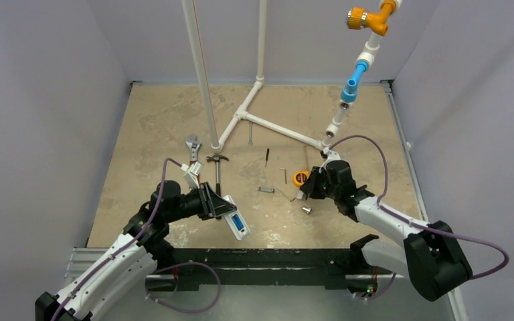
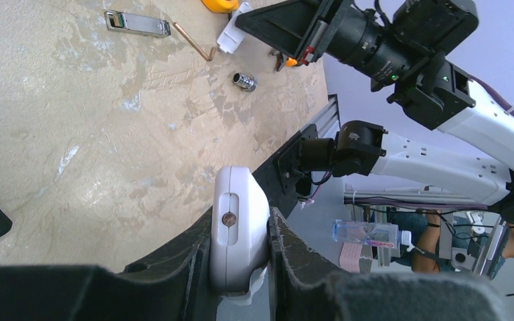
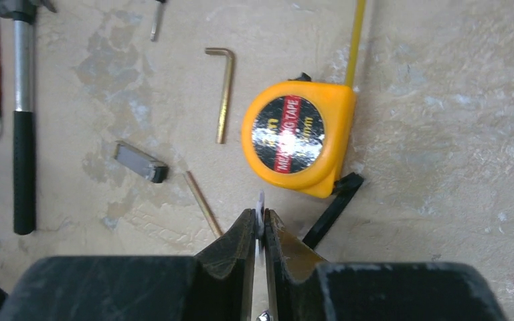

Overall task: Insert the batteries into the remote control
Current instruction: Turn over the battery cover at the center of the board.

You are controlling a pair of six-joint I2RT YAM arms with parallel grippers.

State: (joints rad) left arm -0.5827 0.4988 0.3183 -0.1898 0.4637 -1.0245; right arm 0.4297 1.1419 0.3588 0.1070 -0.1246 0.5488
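Observation:
My left gripper (image 1: 219, 206) is shut on the white remote control (image 1: 238, 224) and holds it tilted above the table near the front edge. Blue (image 1: 237, 221) shows in the remote's open back, where the batteries sit. In the left wrist view the remote's rounded end (image 2: 238, 224) is clamped between my fingers. My right gripper (image 1: 305, 190) is shut on a thin grey-white cover piece (image 3: 260, 204), seen edge-on between the closed fingers. The cover also shows in the left wrist view (image 2: 231, 33). The right gripper hovers just in front of the tape measure.
An orange tape measure (image 3: 299, 137) lies just beyond the right gripper. A brass hex key (image 3: 224, 93), a small metal block (image 3: 140, 162) and a hammer (image 1: 217, 177) lie to the left. A stubby silver cylinder (image 1: 306, 210) lies between the arms. A white pipe frame (image 1: 254, 114) stands behind.

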